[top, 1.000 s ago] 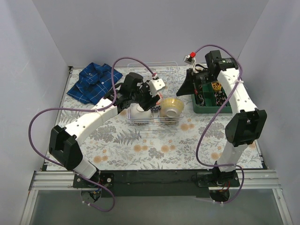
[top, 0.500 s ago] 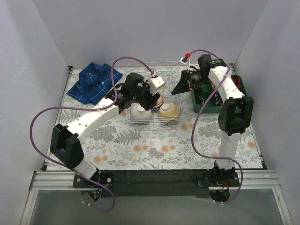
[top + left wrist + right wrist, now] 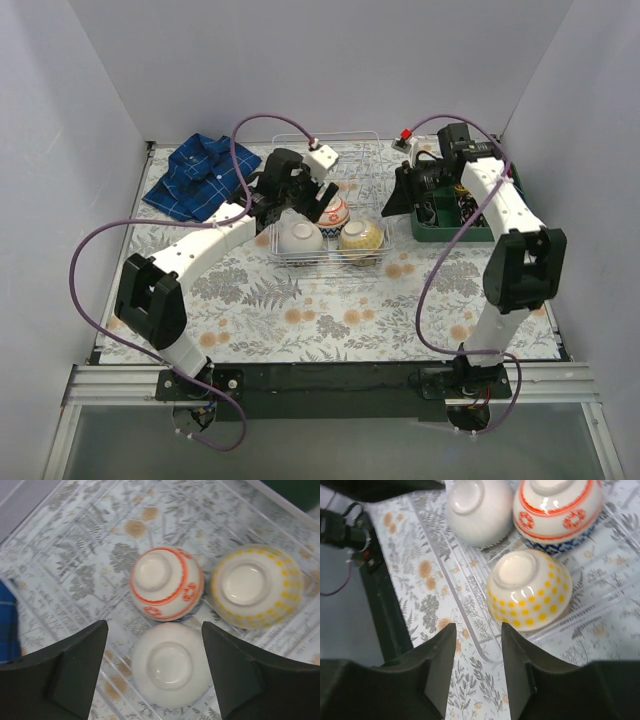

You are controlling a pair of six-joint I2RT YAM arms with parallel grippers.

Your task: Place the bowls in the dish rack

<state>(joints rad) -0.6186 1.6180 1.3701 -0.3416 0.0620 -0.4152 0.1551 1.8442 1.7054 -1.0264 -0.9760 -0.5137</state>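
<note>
"What's lying about on the desk besides the bowls?"

"A blue plaid shirt is crumpled at the far left corner. A green tray of small bits sits at the far right. The dish rack is between them, toward the far side of the flowered cloth."

"And the bowls?"

"All three are inside the rack, bunched at its near end, bottoms up. The white bowl is near left and the yellow-dotted bowl is near right. The orange-banded bowl is just behind them, and they look to be touching one another."

"Anything in the way?"

"The left arm reaches in from the left, and its wrist hangs over the left part of the rack. From above it hides some of the wire there. The right arm bends across the front of the green tray and covers part of it. Purple cables loop off both arms."

"What are the left jaws doing?"

"They're spread wide, hanging above the white bowl. There's clear space on both sides and nothing is held or touched."

"And the right jaws?"

"They're at the right side of the rack, between it and the tray. They're parted by a moderate gap, narrower than the left pair, with nothing between them. Their tips are over the cloth at the rack's edge. The yellow-dotted bowl is just beyond them, not touched."
</note>
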